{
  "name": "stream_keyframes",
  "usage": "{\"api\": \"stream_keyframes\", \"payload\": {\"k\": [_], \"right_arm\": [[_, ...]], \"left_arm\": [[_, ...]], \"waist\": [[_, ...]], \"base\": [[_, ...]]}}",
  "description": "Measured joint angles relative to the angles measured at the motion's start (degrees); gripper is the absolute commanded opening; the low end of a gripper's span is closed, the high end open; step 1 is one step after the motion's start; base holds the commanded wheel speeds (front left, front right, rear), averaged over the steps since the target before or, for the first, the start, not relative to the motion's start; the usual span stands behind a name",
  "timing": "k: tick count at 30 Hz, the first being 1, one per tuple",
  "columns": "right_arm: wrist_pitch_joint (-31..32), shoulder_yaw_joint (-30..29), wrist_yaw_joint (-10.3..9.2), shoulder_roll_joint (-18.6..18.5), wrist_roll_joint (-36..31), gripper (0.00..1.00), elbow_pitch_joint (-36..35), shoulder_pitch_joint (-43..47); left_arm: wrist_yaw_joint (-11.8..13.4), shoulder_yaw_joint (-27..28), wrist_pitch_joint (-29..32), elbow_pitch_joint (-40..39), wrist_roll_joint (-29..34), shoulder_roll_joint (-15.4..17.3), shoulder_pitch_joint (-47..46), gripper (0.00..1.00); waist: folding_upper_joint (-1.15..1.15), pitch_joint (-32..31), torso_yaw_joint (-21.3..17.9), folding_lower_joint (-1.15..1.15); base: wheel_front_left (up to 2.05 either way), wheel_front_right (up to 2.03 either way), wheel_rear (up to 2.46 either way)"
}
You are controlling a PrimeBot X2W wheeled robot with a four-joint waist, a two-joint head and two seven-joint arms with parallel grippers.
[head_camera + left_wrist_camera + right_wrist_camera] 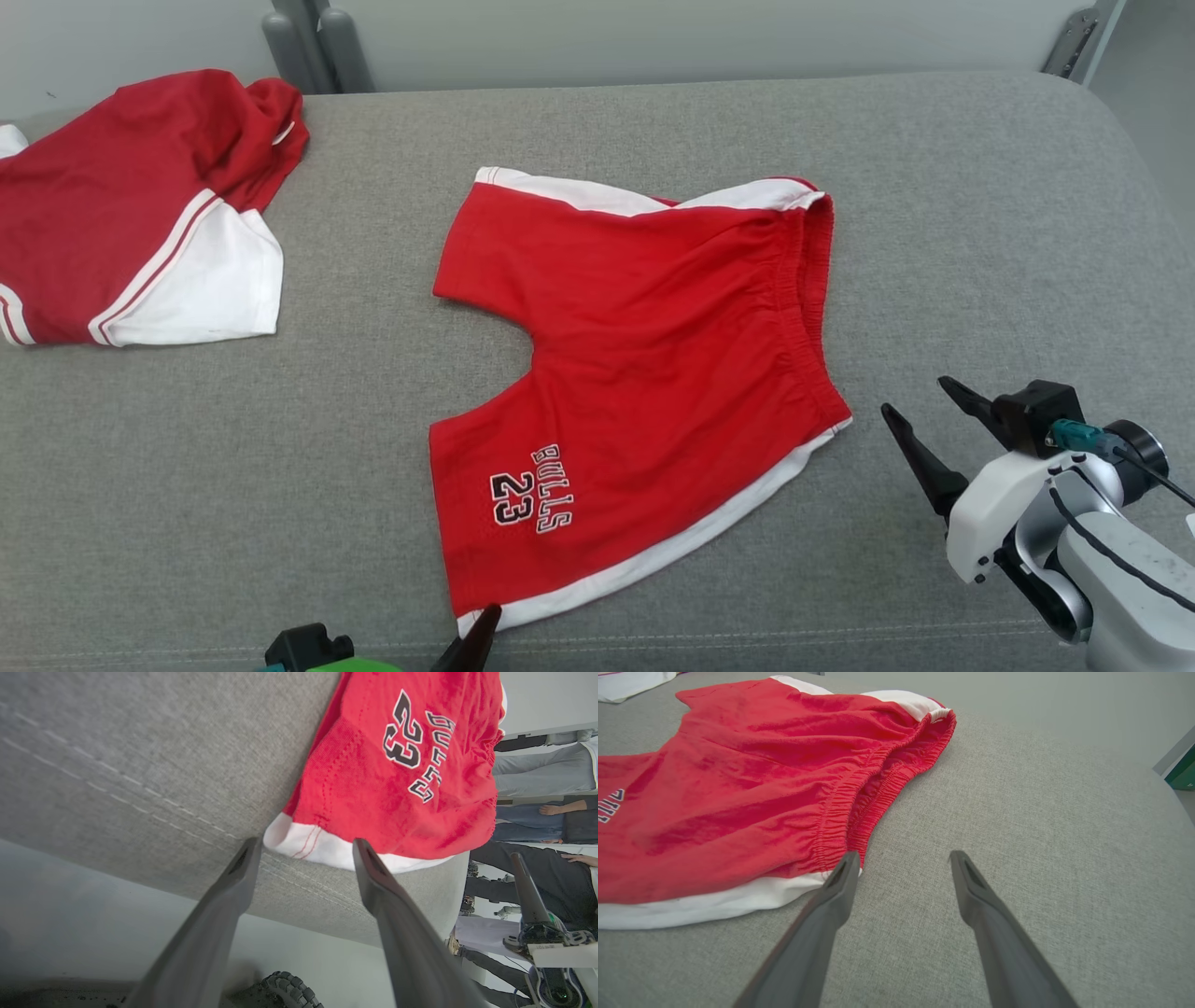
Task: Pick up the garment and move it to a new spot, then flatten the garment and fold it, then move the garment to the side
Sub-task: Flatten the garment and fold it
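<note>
Okay, shorts (644,373) lie flat at tabletop (934,187) centre: light, limp fabric. Both released, empty: left gripper (303,847) at 6 o'clock hem corner (289,835), right gripper (915,397) at 4 o'clock by waistband (840,812). We'd pinch those two corners.

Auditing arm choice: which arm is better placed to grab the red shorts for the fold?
The left gripper, probably: its open fingers frame the shorts' white hem corner; the right gripper aims at bare cushion beside the waistband.
</note>
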Motion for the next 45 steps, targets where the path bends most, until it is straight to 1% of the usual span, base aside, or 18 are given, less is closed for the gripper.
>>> {"api": "stream_keyframes", "payload": {"k": [4,5,6,8,9,11,13,18,21,28,30,34,37,41,43,44,45], "right_arm": [[-0.3,0.0,0.21,0.2,0.0,1.0,0.5,-0.2],[-0.5,0.0,0.27,0.3,0.0,1.0,0.6,-0.2],[-0.5,0.0,0.43,0.3,0.0,1.0,0.7,-0.3],[-0.5,0.0,0.65,0.4,0.0,1.0,1.0,-0.4],[-0.5,0.2,0.74,0.5,0.0,1.0,1.3,-0.6],[-0.5,0.7,1.27,0.8,0.0,1.0,1.5,-0.9],[-0.4,2.3,2.29,1.1,-0.4,1.0,2.3,-1.1],[-0.3,4.5,3.33,2.7,-1.0,1.0,3.3,-1.3],[-0.1,5.1,3.61,3.3,-1.2,1.0,4.1,-2.1],[0.1,5.2,3.72,3.6,-1.5,1.0,6.1,-3.8],[0.2,5.6,4.1,3.6,-1.7,1.0,7.0,-4.5],[0.6,5.8,4.21,3.7,-1.8,1.0,8.1,-5.0],[0.6,6.3,4.71,4.4,-1.9,1.0,8.9,-5.7],[0.6,6.4,4.72,4.9,-1.9,1.0,10.1,-5.8],[0.6,6.3,4.85,5.0,-1.3,1.0,10.9,-5.8],[0.7,6.3,5.16,5.0,-0.9,0.8,11.3,-5.8],[0.7,6.2,5.2,5.1,-0.7,0.62,11.5,-5.8]], "left_arm": [[-0.1,-0.2,0.0,0.4,0.0,-0.1,-0.3,1.0],[-0.1,-0.3,0.0,0.4,0.0,-0.1,-0.4,0.76],[-0.1,-0.4,0.0,0.5,0.0,-0.1,-0.5,0.47],[-0.3,-0.4,0.0,0.6,0.0,-0.1,-0.7,0.22],[-0.5,-0.4,0.0,0.7,0.0,-0.1,-1.0,0.13],[-0.6,-0.4,0.0,0.7,0.0,-0.1,-1.5,0.12],[-0.6,-0.4,-0.1,0.9,0.0,-0.2,-1.9,0.06],[-1.1,-0.5,-0.1,1.2,0.0,-0.2,-2.3,0.08],[-1.1,-0.6,-0.1,1.3,0.0,-0.3,-2.5,0.1],[-1.3,-1.3,-0.1,1.4,0.0,-0.3,-3.5,0.09],[-1.6,-1.3,-0.1,1.4,0.0,-0.3,-4.0,0.1],[-1.6,-1.7,-0.1,1.5,0.0,-0.4,-4.3,0.08],[-1.8,-1.6,-0.1,1.6,0.0,-0.4,-4.3,0.09],[-1.8,-1.7,-0.1,1.7,0.0,-0.4,-4.4,0.09],[-1.8,-1.8,-0.1,1.8,0.0,-0.4,-4.5,0.07],[-1.8,-1.8,-0.2,1.8,0.0,-0.4,-4.5,0.06],[-1.9,-1.8,-0.4,1.8,0.0,-0.4,-4.5,0.06]], "waist": [[0.0,0.2,0.0,0.0],[0.0,0.3,0.1,0.0],[0.0,0.5,0.1,0.0],[0.0,0.6,0.2,0.0],[0.0,0.7,0.3,0.0],[0.0,0.8,0.4,0.0],[0.0,1.1,0.6,0.0],[0.0,1.3,0.9,0.0],[0.0,1.5,1.1,0.0],[0.0,2.2,1.9,0.0],[0.0,2.4,2.2,0.0],[0.0,2.8,2.7,0.0],[0.0,3.0,3.1,0.0],[0.0,3.1,3.4,0.0],[0.0,3.1,3.6,0.0],[0.0,3.1,3.7,0.0],[0.0,3.1,3.7,0.0]], "base": [[0.0,0.0,0.0],[0.0,0.0,0.0],[0.0,0.0,0.0],[0.0,0.0,0.0],[0.0,0.0,0.0],[0.0,0.0,0.0],[0.0,0.0,0.0],[0.0,0.0,0.0],[0.0,0.0,0.0],[0.0,0.0,0.0],[0.0,0.0,0.0],[0.0,0.0,0.0],[0.0,0.0,0.0],[0.0,0.0,0.0],[0.0,0.0,0.0],[0.0,0.0,0.0],[0.0,0.0,0.0]]}}
